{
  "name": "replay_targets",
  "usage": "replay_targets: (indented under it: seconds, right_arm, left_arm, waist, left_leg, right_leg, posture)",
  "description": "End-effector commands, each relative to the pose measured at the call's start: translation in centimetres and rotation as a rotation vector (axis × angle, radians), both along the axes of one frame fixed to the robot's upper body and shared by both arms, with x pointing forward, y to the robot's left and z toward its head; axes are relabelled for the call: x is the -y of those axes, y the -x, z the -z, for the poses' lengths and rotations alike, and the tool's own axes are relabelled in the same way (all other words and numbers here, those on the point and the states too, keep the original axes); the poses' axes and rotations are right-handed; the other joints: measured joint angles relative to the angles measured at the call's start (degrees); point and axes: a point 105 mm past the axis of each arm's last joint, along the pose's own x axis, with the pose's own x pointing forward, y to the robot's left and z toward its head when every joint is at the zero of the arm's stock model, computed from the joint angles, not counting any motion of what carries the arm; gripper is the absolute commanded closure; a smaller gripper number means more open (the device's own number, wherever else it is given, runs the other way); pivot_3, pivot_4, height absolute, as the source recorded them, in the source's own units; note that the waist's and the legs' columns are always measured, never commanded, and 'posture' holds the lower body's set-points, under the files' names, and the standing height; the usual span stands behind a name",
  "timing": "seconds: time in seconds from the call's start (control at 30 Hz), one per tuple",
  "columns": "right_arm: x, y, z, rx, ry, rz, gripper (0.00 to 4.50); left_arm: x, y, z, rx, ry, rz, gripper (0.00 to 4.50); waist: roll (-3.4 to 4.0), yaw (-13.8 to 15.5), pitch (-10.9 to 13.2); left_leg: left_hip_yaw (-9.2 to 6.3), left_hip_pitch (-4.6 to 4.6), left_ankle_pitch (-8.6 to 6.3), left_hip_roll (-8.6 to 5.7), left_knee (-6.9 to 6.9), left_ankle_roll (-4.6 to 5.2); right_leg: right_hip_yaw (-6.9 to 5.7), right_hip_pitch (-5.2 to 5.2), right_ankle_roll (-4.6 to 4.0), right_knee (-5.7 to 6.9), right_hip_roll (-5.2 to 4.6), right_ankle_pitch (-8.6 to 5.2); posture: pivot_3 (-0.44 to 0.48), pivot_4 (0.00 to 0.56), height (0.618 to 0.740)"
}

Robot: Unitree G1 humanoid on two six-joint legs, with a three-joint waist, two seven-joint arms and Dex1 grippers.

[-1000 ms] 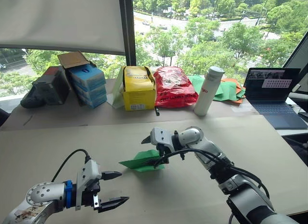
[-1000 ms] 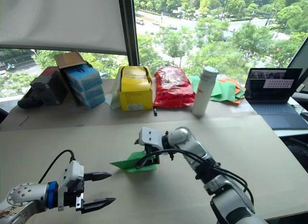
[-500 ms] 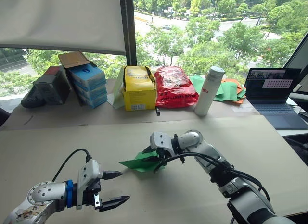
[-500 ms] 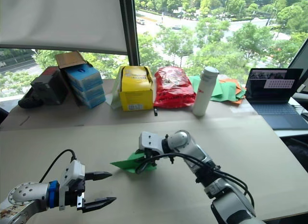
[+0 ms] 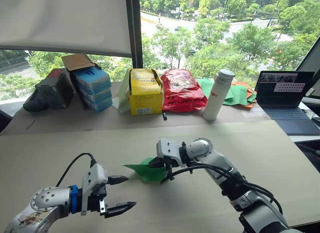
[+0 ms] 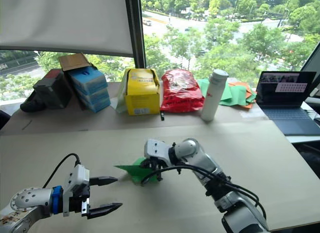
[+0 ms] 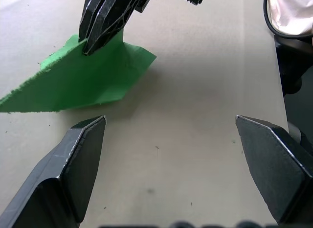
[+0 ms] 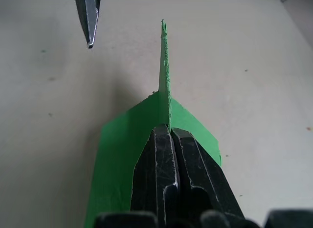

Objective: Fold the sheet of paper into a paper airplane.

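Note:
The sheet of paper is bright green, folded into a pointed wedge, and rests mid-table with its tip toward my left. My right gripper is shut on its raised middle fold. In the right wrist view the two black fingers press together on the upright crease of the paper. My left gripper hovers open just short of the wedge's tip, nothing between its fingers. In the left wrist view the paper lies beyond my left gripper, with the right gripper pinching its top.
Along the back of the table stand stacked blue boxes, a yellow box, a red bag, a white bottle, a pile of green and orange sheets and an open laptop.
My right gripper has shut on the paper's raised fold and sunk a little toward the table. The left gripper has stayed open where it was.

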Motion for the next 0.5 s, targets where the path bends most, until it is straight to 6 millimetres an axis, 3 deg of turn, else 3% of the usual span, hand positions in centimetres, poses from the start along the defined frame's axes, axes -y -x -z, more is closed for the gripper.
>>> replay_targets:
  seconds: [0.03,0.13,0.27,0.4,0.5]
  right_arm:
    - [3.6,-2.0,-4.1,0.059,-0.14,0.247,4.46]
    - [7.9,-3.4,-4.8,0.106,-0.149,0.497,4.46]
    - [11.5,-3.7,-4.7,0.116,-0.136,0.717,4.46]
    - [18.1,-4.5,-2.7,0.065,-0.104,1.199,4.46]
    - [19.7,-4.4,-1.8,0.024,-0.121,1.351,4.46]
  left_arm:
    - [1.6,-0.4,-1.8,0.071,0.046,0.038,0.0]
    - [2.5,-0.9,-2.7,0.113,0.075,0.044,0.0]
    - [3.3,-1.5,-3.3,0.152,0.1,0.036,0.0]
    - [4.6,-2.6,-4.1,0.215,0.121,0.039,0.0]
    - [5.1,-3.1,-4.6,0.24,0.14,0.042,0.0]
  waist:
    - [0.0,0.3,0.0]
    - [-0.01,0.8,0.0]
    - [0.0,0.6,0.0]
    - [0.0,0.3,0.0]
    - [0.01,0.3,0.0]
  left_leg:
    - [-0.01,-0.01,-0.01,0.0,0.0,0.01]
    - [-0.03,-0.06,-0.01,-0.03,0.02,0.01]
    - [0.01,-0.1,-0.02,-0.04,-0.02,0.04]
    - [0.04,-0.1,0.03,-0.01,0.0,-0.02]
    - [0.06,-0.08,0.04,-0.03,0.04,0.05]
  right_leg:
    - [-0.02,0.0,0.0,-0.01,-0.02,0.0]
    - [-0.11,0.03,0.01,-0.04,-0.11,0.01]
    - [-0.1,0.0,0.02,-0.1,-0.07,0.01]
    - [-0.05,0.0,0.0,-0.02,0.04,0.0]
    - [-0.05,0.07,0.01,-0.02,0.13,0.01]
  posture:
    - [0.0,0.15,0.74]
    - [0.0,0.15,0.74]
    - [0.0,0.15,0.74]
    - [0.0,0.15,0.74]
    - [0.0,0.15,0.74]
